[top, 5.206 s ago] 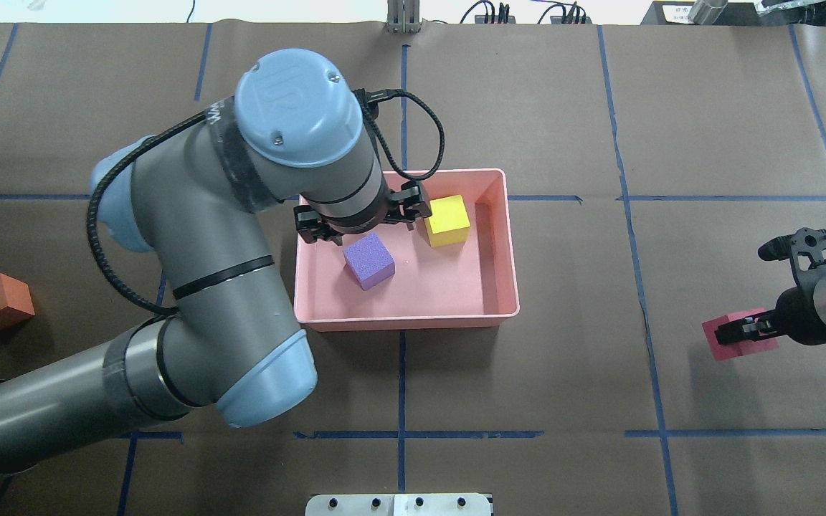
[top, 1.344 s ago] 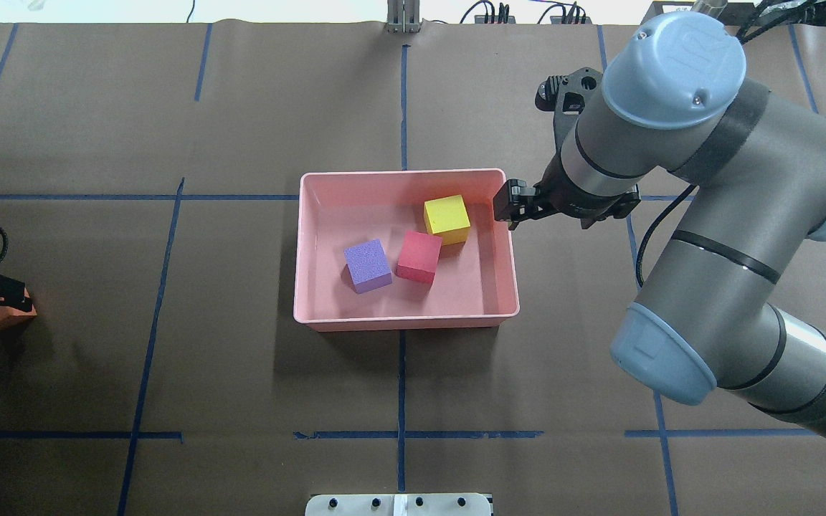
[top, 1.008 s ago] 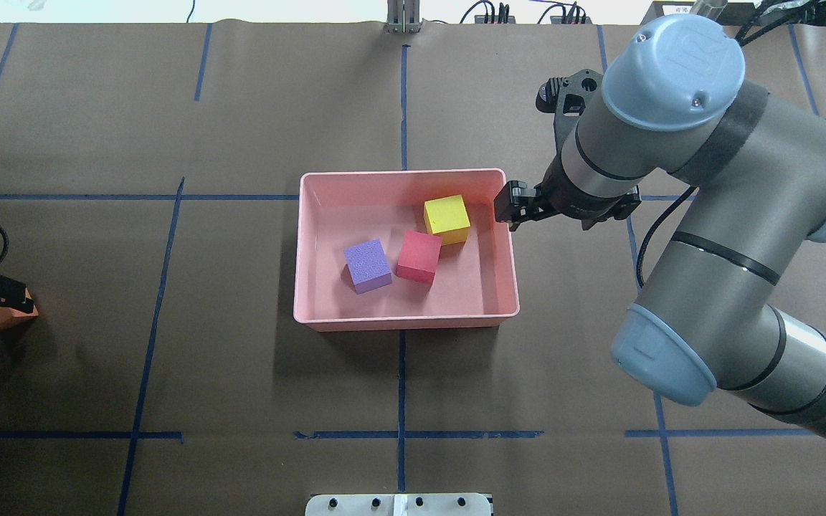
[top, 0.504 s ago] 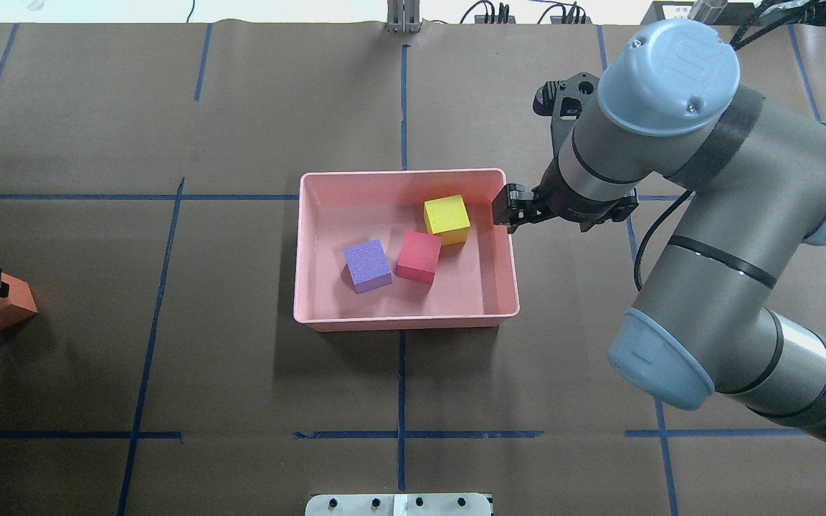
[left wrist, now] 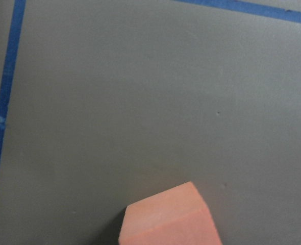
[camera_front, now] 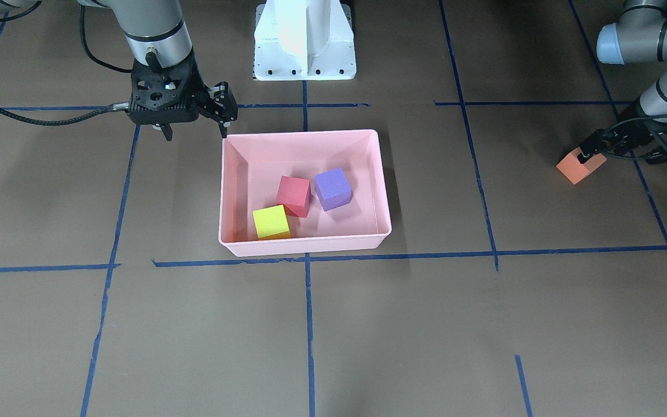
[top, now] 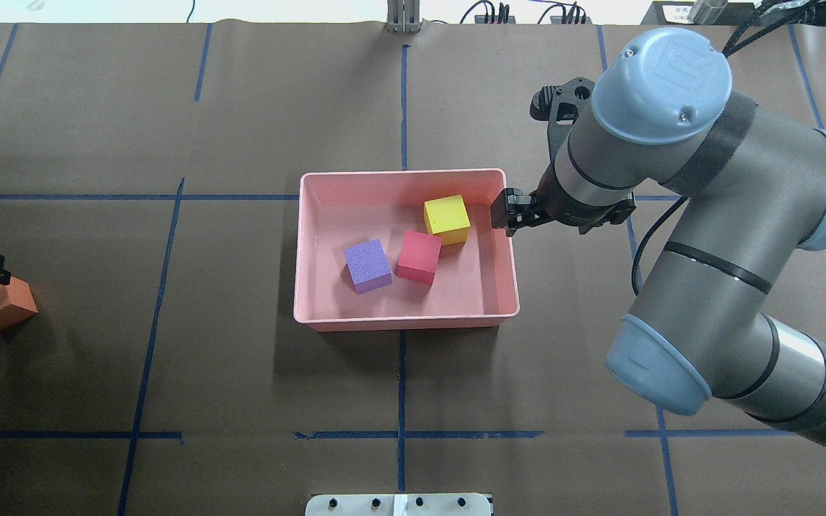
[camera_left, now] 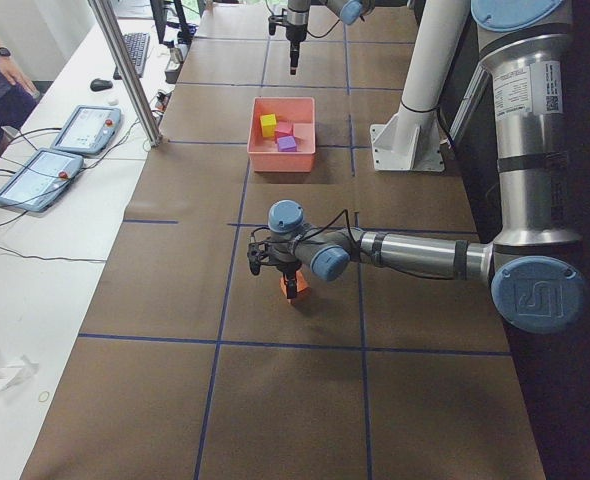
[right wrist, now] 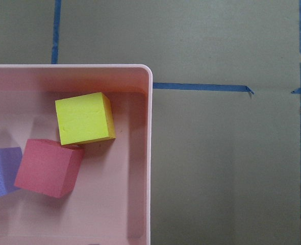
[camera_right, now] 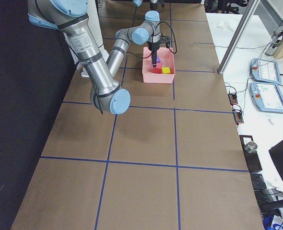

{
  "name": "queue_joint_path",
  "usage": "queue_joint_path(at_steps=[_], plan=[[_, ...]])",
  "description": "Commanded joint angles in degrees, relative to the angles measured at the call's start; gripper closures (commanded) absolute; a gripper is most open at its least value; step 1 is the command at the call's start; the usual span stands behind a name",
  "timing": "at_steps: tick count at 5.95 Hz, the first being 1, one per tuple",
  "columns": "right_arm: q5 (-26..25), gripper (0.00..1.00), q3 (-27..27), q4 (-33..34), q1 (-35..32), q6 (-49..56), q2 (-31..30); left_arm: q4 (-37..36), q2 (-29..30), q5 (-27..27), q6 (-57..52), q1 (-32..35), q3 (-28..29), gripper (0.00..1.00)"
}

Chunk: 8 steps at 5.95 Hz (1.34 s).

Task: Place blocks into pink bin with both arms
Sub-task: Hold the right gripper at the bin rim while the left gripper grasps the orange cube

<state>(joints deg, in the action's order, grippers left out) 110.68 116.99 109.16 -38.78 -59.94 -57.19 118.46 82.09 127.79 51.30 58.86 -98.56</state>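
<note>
While blue-taped brown paper lies beneath, right claw is spread; left claw, also spread.

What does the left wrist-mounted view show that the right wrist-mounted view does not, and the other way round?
Only the left wrist-mounted view shows the orange block, cut off at the picture's bottom edge. Only the right wrist-mounted view shows a corner of the pink bin, holding the yellow block, the red block close beside it, and a slice of the purple block at the left edge. Both show the brown table cover and blue tape lines. Neither shows any fingers.
</note>
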Motion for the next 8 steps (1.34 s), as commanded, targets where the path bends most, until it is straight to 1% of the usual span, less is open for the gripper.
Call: queue_joint_path(at_steps=[1, 5, 7, 8], plan=[[-0.1, 0.00, 0.0, 0.0, 0.1, 0.0, 0.0, -1.6, 1.8, 0.0, 0.8, -0.5, 1.3, 0.00], [-1.2, 0.00, 0.1, 0.0, 0.6, 0.0, -0.2, -1.6, 1.7, -0.1, 0.5, -5.0, 4.2, 0.00], [-1.3, 0.00, 0.0, 0.0, 0.7, 0.1, -0.2, -1.5, 1.8, -0.2, 0.0, -5.5, 4.3, 0.00], [-1.1, 0.00, 0.0, -0.1, 0.7, 0.3, -0.1, -1.4, 1.8, -0.9, 0.1, -5.4, 4.2, 0.16]])
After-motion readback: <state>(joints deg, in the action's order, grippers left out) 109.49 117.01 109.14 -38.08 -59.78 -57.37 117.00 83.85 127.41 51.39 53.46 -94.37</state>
